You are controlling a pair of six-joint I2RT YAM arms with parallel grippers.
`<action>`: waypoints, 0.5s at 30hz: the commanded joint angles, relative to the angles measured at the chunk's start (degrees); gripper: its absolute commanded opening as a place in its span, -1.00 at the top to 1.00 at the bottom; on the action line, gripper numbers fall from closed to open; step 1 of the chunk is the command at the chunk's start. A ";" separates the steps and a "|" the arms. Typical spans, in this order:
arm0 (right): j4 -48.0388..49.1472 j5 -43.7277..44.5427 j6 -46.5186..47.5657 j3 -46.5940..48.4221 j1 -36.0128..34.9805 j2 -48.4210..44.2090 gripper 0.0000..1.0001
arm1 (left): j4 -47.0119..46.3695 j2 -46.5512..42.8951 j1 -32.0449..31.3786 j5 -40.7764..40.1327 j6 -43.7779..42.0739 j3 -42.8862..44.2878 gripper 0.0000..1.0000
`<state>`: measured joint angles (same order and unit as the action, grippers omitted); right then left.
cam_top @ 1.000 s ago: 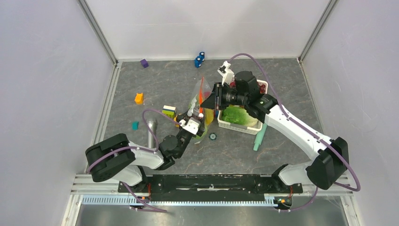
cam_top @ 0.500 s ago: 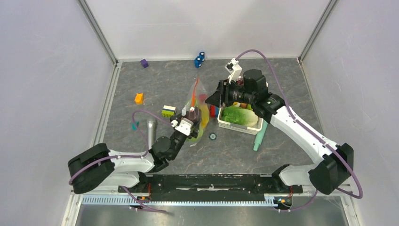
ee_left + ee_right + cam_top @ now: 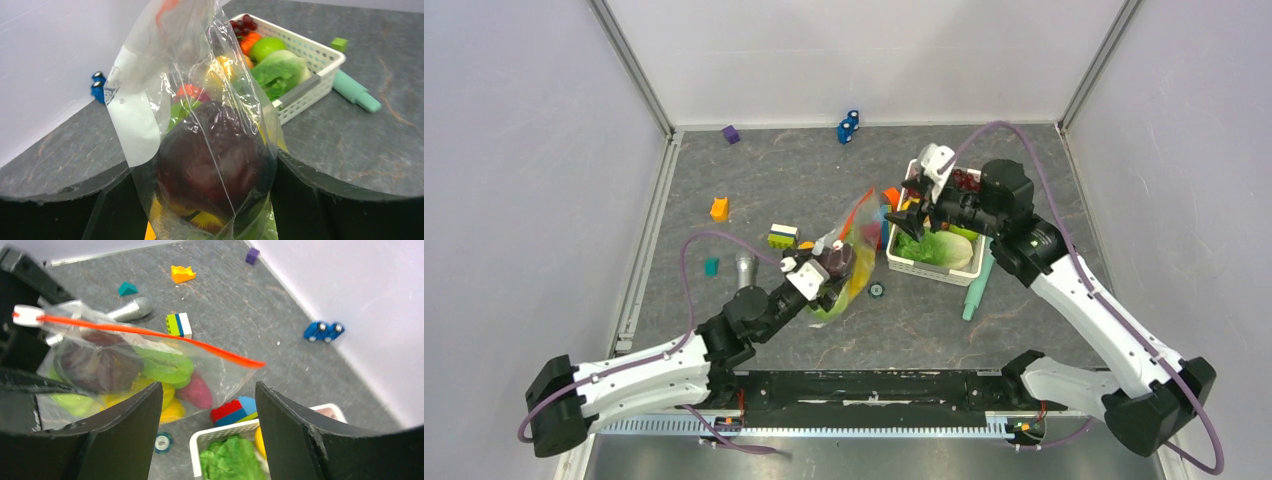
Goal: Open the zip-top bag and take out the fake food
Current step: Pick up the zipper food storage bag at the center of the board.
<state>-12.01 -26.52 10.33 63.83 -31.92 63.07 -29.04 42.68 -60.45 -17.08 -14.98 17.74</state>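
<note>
The zip-top bag (image 3: pixel 852 240) hangs tilted between the arms, clear and crinkly. Its red-orange strip (image 3: pixel 150 335) runs from the white slider (image 3: pixel 27 315) up to the right. My left gripper (image 3: pixel 822 272) is shut on the bag's lower part, with the dark purple eggplant (image 3: pixel 210 160) filling the gap between its jaws. Through the plastic I also see a green piece (image 3: pixel 165 367), a yellow piece (image 3: pixel 167 407) and the magenta sweet potato (image 3: pixel 197 390). My right gripper (image 3: pixel 914 203) hovers open over the basket's left edge, holding nothing and clear of the bag.
A white slatted basket (image 3: pixel 904 265) with lettuce (image 3: pixel 934 245) and grapes stands right of the bag. A red-blue block (image 3: pixel 235 410) and a small chip (image 3: pixel 876 290) lie beside it, a teal cylinder (image 3: pixel 974 290) to its right. Loose blocks, a silver cylinder (image 3: pixel 744 268) and a blue car (image 3: pixel 849 126) are scattered left and back.
My right gripper opened, let go of the bag's top and drew back right over the basket. The left arm pulled the bag slightly toward the near left, and it now leans right.
</note>
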 commanded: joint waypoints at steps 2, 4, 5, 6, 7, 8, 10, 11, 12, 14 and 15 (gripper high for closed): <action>2.24 -14.98 20.18 -3.74 -0.07 -4.12 -0.48 | 19.73 -3.82 0.63 10.77 -0.19 11.65 0.05; -0.46 -20.88 25.48 -3.83 -0.10 -4.82 -0.48 | 26.20 -3.91 0.59 13.64 -1.55 15.48 0.03; -1.90 -22.62 28.13 -3.47 -0.09 -5.09 -0.48 | 29.38 -3.91 0.64 14.68 -2.36 16.85 0.02; -3.89 -24.29 30.28 -3.02 -0.03 -5.12 -0.48 | 32.20 -3.97 0.68 15.55 -3.05 18.14 0.02; -5.47 -25.59 32.67 -2.65 -0.07 -5.05 -0.48 | 33.90 -4.09 0.73 16.36 -3.99 19.13 0.02; -7.49 -26.56 34.56 -2.07 -0.07 -4.81 -0.48 | 35.48 -4.29 0.69 16.80 -4.76 19.76 0.02; -11.62 -28.84 38.45 -0.36 -0.08 -3.83 -0.41 | 37.39 -4.61 0.74 16.82 -6.77 20.44 0.02; -14.00 -30.21 39.77 0.78 -0.07 -3.08 -0.36 | 38.15 -4.69 0.68 18.10 -7.61 20.45 0.02; -16.03 -31.30 41.23 1.83 -0.07 -2.28 -0.31 | 38.75 -4.82 0.68 18.13 -8.53 20.44 0.02; -19.39 -33.02 42.79 3.46 -0.03 -0.93 -0.24 | 39.75 -5.01 0.71 18.14 -10.10 20.33 0.02; -20.53 -33.14 43.35 3.99 -0.06 -0.39 -0.22 | 40.16 -5.01 0.73 18.33 -10.73 20.28 0.02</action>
<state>-24.69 -53.41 45.82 63.07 -31.92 60.75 8.14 38.65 -60.07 -1.30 -19.70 35.57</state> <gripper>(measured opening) 0.633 0.791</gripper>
